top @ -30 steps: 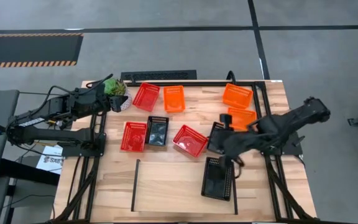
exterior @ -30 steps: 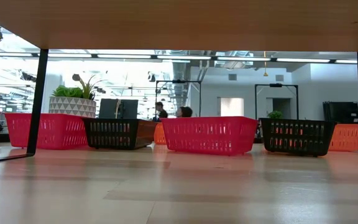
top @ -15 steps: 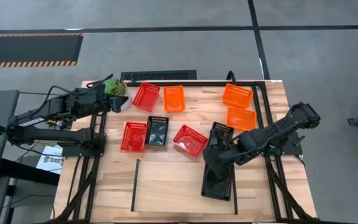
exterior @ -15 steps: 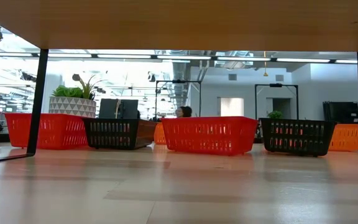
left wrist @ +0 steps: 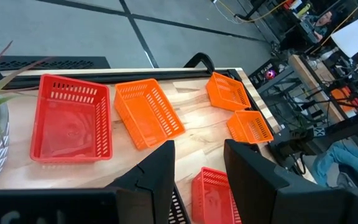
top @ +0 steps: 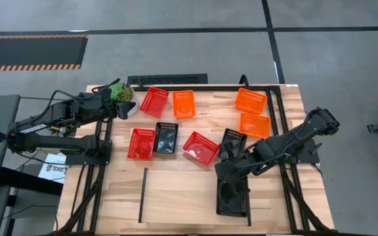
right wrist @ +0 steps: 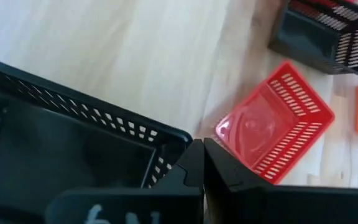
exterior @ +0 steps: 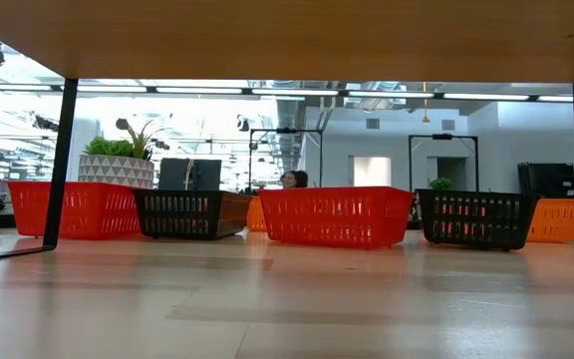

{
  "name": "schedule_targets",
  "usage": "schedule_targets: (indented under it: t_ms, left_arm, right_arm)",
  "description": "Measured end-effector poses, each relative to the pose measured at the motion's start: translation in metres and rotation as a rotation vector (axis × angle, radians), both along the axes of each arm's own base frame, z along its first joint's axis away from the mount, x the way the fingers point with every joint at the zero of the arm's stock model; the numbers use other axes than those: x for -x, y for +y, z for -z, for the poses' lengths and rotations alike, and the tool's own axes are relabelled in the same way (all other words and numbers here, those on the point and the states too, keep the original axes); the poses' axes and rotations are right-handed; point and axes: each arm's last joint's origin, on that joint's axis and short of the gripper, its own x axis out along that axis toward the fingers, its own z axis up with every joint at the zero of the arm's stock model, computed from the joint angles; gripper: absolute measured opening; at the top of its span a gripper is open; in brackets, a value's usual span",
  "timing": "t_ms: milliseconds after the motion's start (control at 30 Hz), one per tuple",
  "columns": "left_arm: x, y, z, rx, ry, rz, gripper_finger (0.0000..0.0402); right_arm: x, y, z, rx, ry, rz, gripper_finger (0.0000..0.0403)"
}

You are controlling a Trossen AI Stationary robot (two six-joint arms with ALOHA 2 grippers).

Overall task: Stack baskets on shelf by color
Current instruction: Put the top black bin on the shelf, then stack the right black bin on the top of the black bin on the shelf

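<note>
Right gripper (top: 227, 172) sits at the near black basket (top: 232, 196) on the shelf (top: 176, 190), hard against the right rail. In the right wrist view its fingers (right wrist: 194, 163) are closed, pressed against that basket's corner, probably to seat it square as the base of a black stack. Just behind, a second black basket (top: 231, 141), a red basket (top: 201, 147), then a red and black pair (top: 153, 141) wait on the counter (top: 209, 108). Far edge: more red and orange baskets (top: 184, 103). Left gripper (left wrist: 197, 155) idles by the potted plant (top: 122, 95), fingers apart, holding nothing. Light wood counter, grey floor around; workshop room beyond.
</note>
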Motion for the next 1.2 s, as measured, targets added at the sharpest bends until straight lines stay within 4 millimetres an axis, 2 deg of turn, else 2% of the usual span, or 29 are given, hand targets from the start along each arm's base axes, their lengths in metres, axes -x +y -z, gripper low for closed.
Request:
schedule_targets:
  t_ms: [167, 300, 400, 500, 700, 800, 867, 1000, 1200]
  left_arm:
    - [0.0, 0.0, 0.0, 0.0, 0.0, 0.0, 0.0126]
    - [0.0, 0.0, 0.0, 0.0, 0.0, 0.0, 0.0126]
    - [0.0, 0.0, 0.0, 0.002, -0.001, 0.003, 0.0126]
    - [0.0, 0.0, 0.0, 0.004, -0.002, 0.008, 0.0126]
    - [0.0, 0.0, 0.0, 0.004, -0.002, 0.008, 0.0126]
    - [0.0, 0.0, 0.0, 0.003, -0.001, 0.008, 0.0126]
    - [0.0, 0.0, 0.0, 0.003, -0.001, 0.008, 0.0126]
    - [0.0, 0.0, 0.0, 0.004, -0.002, 0.008, 0.0126]
    - [0.0, 0.0, 0.0, 0.026, -0.023, -0.013, 0.0126]
  right_arm:
    - [-0.001, 0.001, -0.004, -0.011, -0.012, 0.005, 0.0008]
    - [-0.002, 0.001, -0.037, -0.054, -0.105, 0.01, 0.001]
    - [0.0, -0.001, -0.078, -0.102, -0.22, 0.009, 0.0014]
    - [0.01, -0.004, -0.131, -0.151, -0.406, -0.024, 0.0016]
    - [0.043, -0.018, -0.243, -0.374, -0.963, -0.067, 0.0014]
    - [0.065, -0.023, -0.281, -0.443, -1.205, -0.169, 0.002]
    - [0.076, -0.023, -0.295, -0.463, -1.313, -0.214, 0.0026]
    - [0.081, -0.018, -0.305, -0.447, -1.452, -0.247, 0.0028]
    - [0.062, -0.012, -0.303, -0.399, -1.516, -0.238, 0.0031]
